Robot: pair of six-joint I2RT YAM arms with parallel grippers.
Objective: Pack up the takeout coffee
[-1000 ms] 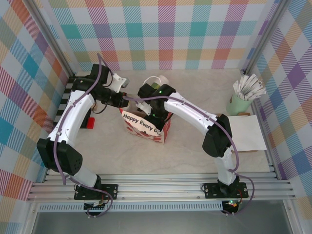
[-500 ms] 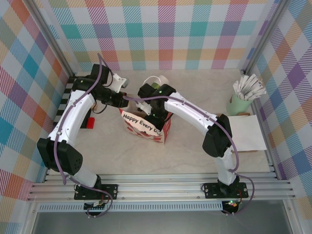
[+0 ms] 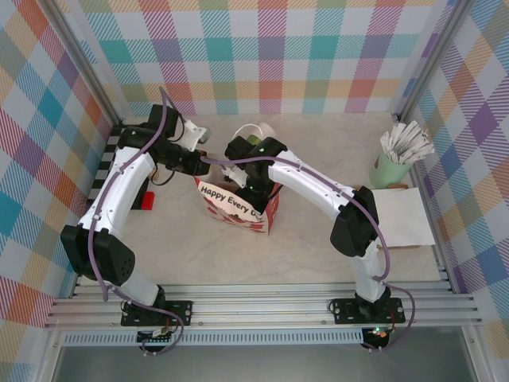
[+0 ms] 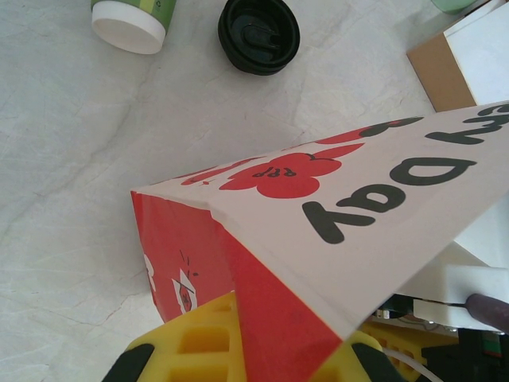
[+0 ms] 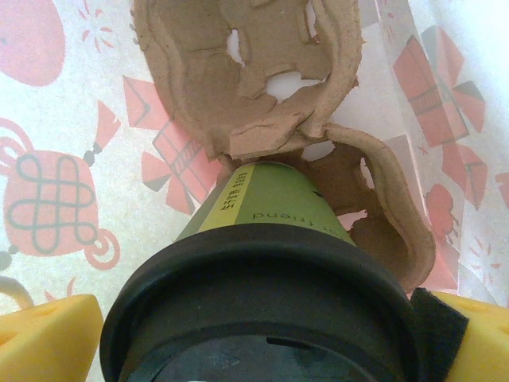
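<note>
Top external view: two white robot arms reach from the near edge of a pale table [image 3: 318,255] to a red and white gift bag [image 3: 238,208] standing near its middle. The left gripper [image 3: 193,161] is clamped tight on the bag's upper left edge. In the left wrist view its yellow fingers [image 4: 199,350] pinch the red paper, holding the mouth open. The right gripper [image 3: 253,191] reaches down inside the bag. In the right wrist view it sits directly over the coffee cup [image 5: 270,207], a small green cup with a black lid. The cup stands deep in the bag, its base meeting a brown pulp cup carrier [image 5: 270,79]. The jaws are spread as wide as they go, with a yellow finger [image 5: 48,334] close on each side of the lid. They seem to flank it rather than squeeze it, though the contact cannot be made out. Over the last second nothing has visibly moved: both arms, the bag and the cup sit exactly as before. That stillness suggests the right gripper is poised around the cup, so closing on it looks to be the next step. A loose lid [image 4: 258,33] and another cup lie on the table behind the bag.
</note>
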